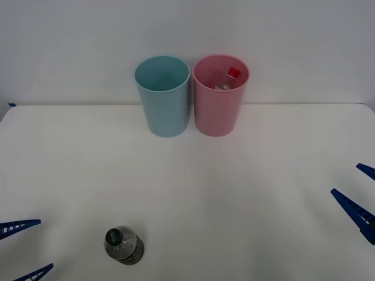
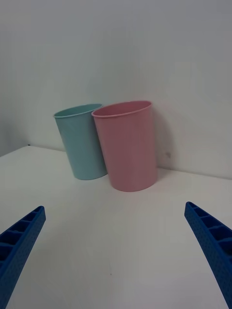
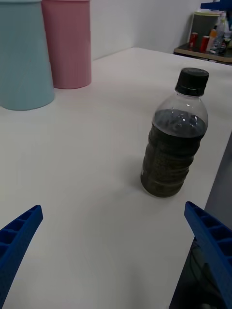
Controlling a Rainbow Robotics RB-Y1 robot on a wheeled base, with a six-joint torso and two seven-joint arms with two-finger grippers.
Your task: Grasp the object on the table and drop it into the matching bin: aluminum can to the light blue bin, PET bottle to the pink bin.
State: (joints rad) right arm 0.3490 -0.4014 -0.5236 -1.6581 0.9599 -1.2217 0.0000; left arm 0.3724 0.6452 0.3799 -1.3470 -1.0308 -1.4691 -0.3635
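One bottle (image 1: 123, 245) is seen upright near the desk's (image 1: 234, 193) front edge, beside the wide-open left claw (image 1: 26, 247), which should be centred around its ribbed body before closing.

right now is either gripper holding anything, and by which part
Nothing is held. The left gripper and right gripper are both open, and the bottle stands untouched on the table.

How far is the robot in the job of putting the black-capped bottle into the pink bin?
Done: a red-capped bottle already lies in the pink bin. In hand: nothing; the PET bottle stands upright on the table, ungrasped, with the open left gripper beside it. The open right gripper waits at the far side. Left: grasping, carrying and dropping it.
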